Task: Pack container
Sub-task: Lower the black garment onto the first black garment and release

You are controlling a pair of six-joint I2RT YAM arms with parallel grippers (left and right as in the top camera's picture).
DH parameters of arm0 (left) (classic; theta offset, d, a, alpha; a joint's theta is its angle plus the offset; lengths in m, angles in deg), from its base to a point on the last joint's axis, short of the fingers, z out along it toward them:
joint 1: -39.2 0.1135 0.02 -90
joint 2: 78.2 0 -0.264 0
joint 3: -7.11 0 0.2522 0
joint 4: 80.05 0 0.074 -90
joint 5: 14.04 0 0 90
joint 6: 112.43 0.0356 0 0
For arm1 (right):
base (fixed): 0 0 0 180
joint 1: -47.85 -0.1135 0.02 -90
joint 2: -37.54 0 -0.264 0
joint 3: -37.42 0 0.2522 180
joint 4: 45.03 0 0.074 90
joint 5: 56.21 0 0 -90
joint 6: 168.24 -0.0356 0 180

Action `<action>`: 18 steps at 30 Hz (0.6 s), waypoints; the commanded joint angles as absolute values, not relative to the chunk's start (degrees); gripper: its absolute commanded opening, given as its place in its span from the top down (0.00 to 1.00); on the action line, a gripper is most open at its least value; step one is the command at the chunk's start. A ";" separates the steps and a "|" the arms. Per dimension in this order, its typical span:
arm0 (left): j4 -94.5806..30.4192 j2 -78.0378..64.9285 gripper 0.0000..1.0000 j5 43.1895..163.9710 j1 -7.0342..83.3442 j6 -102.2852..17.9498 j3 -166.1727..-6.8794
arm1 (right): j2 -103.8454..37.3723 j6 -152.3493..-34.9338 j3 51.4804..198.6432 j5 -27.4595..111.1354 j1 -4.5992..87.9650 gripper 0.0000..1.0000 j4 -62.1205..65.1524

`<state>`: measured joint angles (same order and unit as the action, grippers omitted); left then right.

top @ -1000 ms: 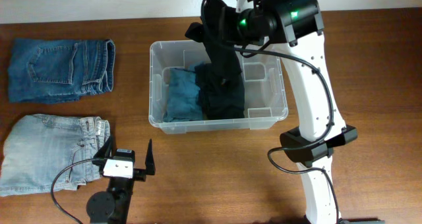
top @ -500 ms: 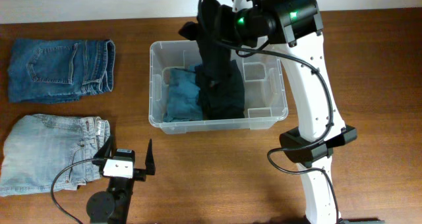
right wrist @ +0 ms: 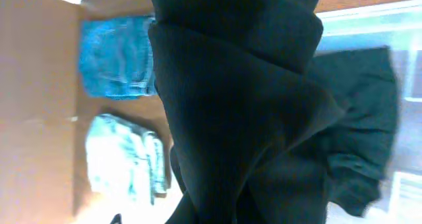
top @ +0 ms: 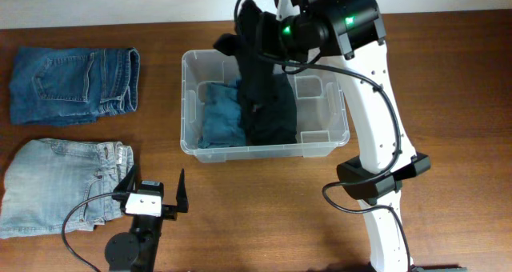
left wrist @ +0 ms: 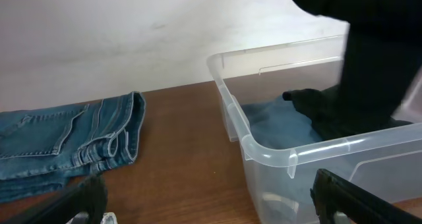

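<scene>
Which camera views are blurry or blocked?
Right wrist view: the black cloth garment fills most of the frame, soft and smeared. Left wrist view: the clear plastic bin is sharp at its rim, the left hand at the bottom dark and unfocused. Overhead view: crisp, evenly lit.

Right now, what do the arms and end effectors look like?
Right arm: white links, black joint housings, green lights, black cable alongside. Left end effector: black fingers, white block, black cable trailing. Right end effector hidden by the black garment.
</scene>
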<state>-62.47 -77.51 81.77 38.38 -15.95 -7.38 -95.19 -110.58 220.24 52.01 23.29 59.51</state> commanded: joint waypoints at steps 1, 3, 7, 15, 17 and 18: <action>-62.32 -77.80 0.01 82.20 38.69 -15.03 -7.14 | -94.23 -109.79 217.40 46.50 23.01 0.96 60.08; -62.34 -77.80 0.01 82.20 38.69 -15.03 -7.14 | -94.23 -109.79 215.21 45.35 23.12 0.96 60.23; -62.34 -77.80 0.01 82.20 38.69 -15.03 -7.14 | -94.23 -109.79 208.52 43.62 23.16 0.96 58.81; -62.34 -77.80 0.01 82.20 38.69 -15.03 -7.14 | -94.23 -109.84 200.37 30.77 23.16 0.96 56.50; -62.32 -77.80 0.00 82.20 38.69 -15.03 -7.14 | -94.23 -109.84 200.24 27.66 23.18 0.96 56.96; -62.34 -77.80 0.01 82.20 38.69 -15.03 -7.14 | -94.23 -109.84 200.24 26.53 23.16 0.96 57.09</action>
<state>-62.47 -77.51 81.79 38.38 -15.93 -7.38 -95.19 -110.23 200.17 34.09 23.31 57.13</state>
